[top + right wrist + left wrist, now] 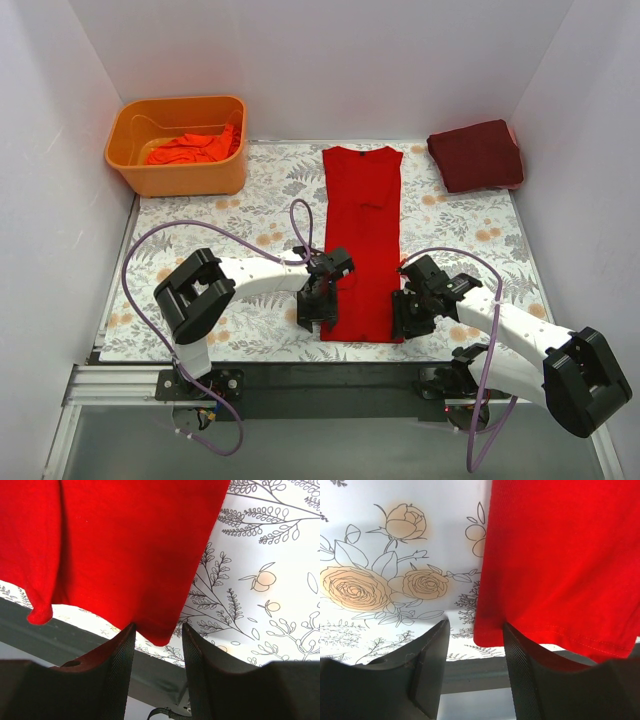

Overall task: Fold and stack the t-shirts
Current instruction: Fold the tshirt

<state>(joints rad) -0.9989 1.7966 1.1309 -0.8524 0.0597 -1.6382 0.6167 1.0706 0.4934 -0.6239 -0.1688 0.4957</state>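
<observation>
A bright red t-shirt (362,230) lies flat as a long narrow strip on the floral table cover, collar at the far end. My left gripper (318,312) is at its near left corner and my right gripper (408,318) at its near right corner. In the left wrist view the left gripper (475,627) is open, with the corner of the red t-shirt (560,555) lying between its fingers. The right wrist view shows the right gripper (158,628) open too, astride the other corner of the red t-shirt (125,540). A folded dark maroon t-shirt (476,155) rests at the far right.
An orange plastic tub (135,160) at the far left holds crumpled orange-red t-shirts (190,148). White walls close in the table on three sides. The dark front rail (330,375) runs just in front of both grippers, close to the shirt's hem.
</observation>
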